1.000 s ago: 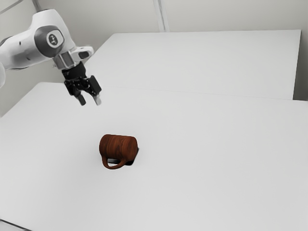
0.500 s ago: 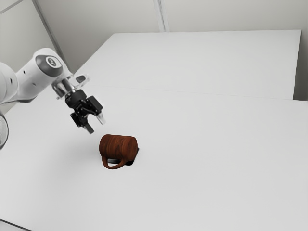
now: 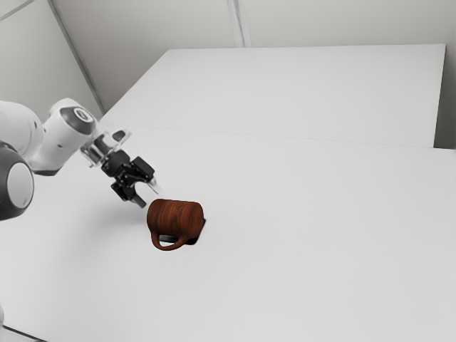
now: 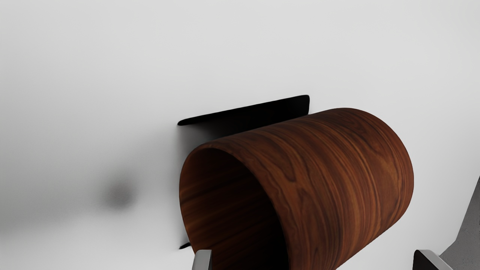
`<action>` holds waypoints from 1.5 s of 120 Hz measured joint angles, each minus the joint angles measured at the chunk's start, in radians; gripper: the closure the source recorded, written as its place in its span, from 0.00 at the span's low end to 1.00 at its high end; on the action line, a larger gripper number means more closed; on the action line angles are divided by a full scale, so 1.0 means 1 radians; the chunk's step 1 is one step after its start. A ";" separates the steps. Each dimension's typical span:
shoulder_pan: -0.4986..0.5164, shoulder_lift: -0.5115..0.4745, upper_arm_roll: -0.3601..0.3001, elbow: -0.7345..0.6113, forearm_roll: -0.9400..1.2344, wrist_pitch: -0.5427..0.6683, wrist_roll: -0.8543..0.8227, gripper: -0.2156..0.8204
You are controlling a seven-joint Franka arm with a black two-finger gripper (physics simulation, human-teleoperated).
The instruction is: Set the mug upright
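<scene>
The pincer (image 3: 151,197) is wide, with a big gap from one finger (image 4: 203,259) to the other. It holds nothing. It tips down at a slant, with its tips near the end of the mug (image 3: 177,216) that is at the exterior view's left. In the wrist view, one finger is in front of the rim (image 4: 225,147) of the mug, and the other is out past its round side. I cannot tell if the first finger touches the rim.

The mug is brown, with wavy lines like wood. It lies on its side on the table (image 3: 285,249), so it is not upright. In the wrist view I can look into its open mouth (image 4: 232,210), and it is dark in there. The handle (image 3: 168,246) sticks out from the side of the mug, toward the front of the exterior view. A flat black patch (image 4: 258,114) is on the table, right by the mug. I cannot tell if it is just shade. A soft grey spot (image 4: 120,194) is on the table too, a bit away from the mouth.

The table is white. The white and grey arm (image 3: 60,146) comes in from the exterior view's left. Past the table's far edge is a big white slab (image 3: 306,92), and behind that is a pale wall (image 3: 142,35).
</scene>
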 joint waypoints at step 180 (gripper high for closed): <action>-0.085 -0.092 -0.030 -0.120 -0.149 -0.029 0.015 0.84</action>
